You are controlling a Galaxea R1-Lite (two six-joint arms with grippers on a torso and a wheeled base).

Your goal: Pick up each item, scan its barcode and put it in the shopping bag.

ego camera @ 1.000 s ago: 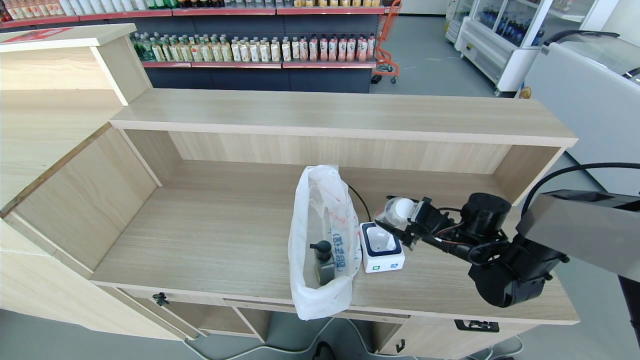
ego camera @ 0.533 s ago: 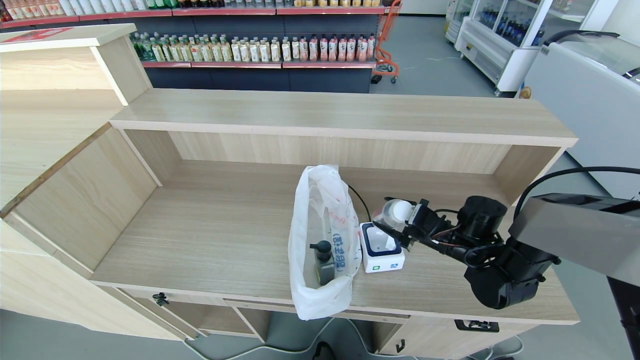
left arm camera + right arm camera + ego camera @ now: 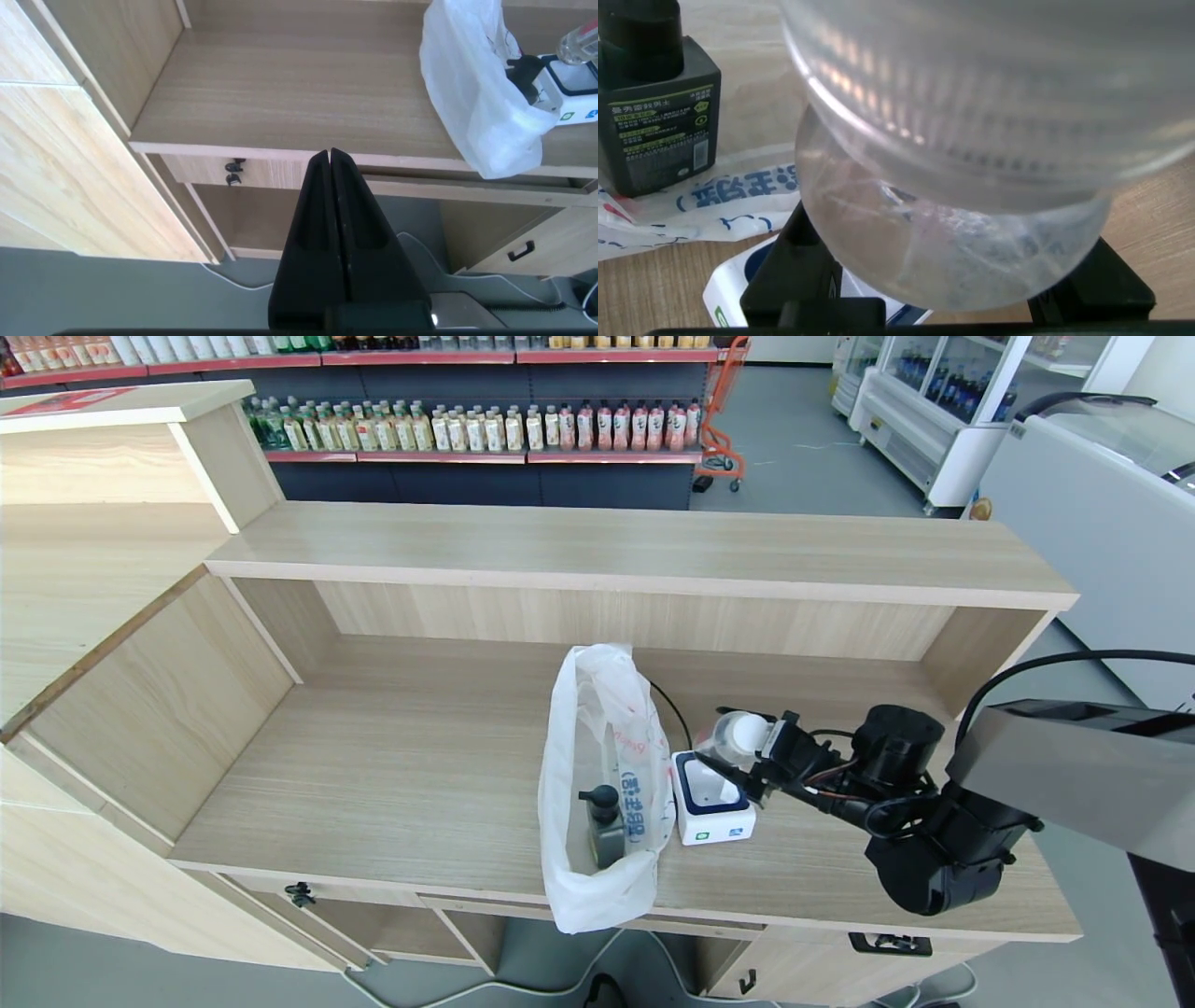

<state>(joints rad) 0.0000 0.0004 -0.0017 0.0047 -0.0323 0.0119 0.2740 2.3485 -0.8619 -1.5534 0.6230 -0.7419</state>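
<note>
My right gripper (image 3: 742, 753) is shut on a clear plastic bottle with a white cap (image 3: 738, 734), holding it tilted just above the white and blue barcode scanner (image 3: 711, 799) on the counter. Up close, the clear bottle (image 3: 971, 187) hangs over the scanner (image 3: 761, 285). The white shopping bag (image 3: 602, 784) stands open left of the scanner, with a dark pump bottle (image 3: 604, 823) inside it. That dark bottle (image 3: 656, 93) and the bag's printed plastic (image 3: 701, 210) also appear past the clear bottle. My left gripper (image 3: 331, 157) is shut with nothing in it, high in front of the counter's edge.
The wooden counter (image 3: 411, 765) has a raised back shelf (image 3: 635, 546) and side walls. A black cable (image 3: 670, 709) runs from the scanner toward the back wall. Drawers with dark handles (image 3: 234, 170) sit under the counter's front edge.
My right gripper has moved slightly left and lower with the clear bottle, closer over the scanner. Bag and dark bottle have not moved.
</note>
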